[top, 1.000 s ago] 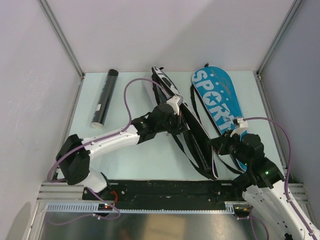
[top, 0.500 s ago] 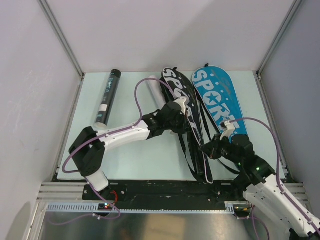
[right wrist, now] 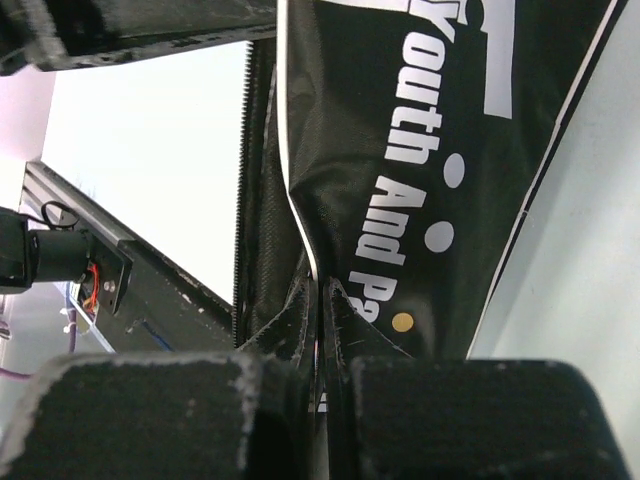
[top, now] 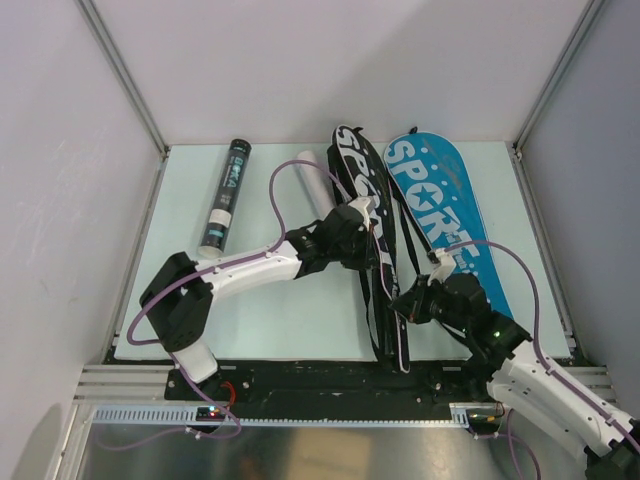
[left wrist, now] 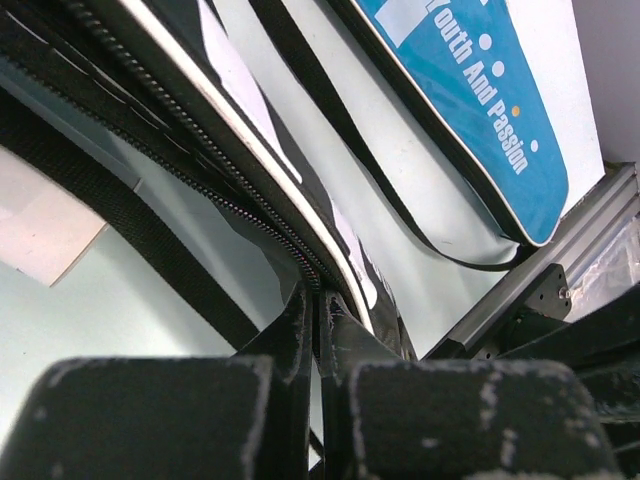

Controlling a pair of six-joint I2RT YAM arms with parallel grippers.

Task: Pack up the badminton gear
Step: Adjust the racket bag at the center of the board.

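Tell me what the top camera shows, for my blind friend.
Two robot arms pinch a black racket bag on the table, the left end effector at its middle, the right end effector near its closer end. A blue racket bag lies right of it, a black tube far left.

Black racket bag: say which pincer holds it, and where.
Both: left pincer pinches the black racket bag at its zipper edge, mid-length; right pincer pinches its edge near the narrow end.
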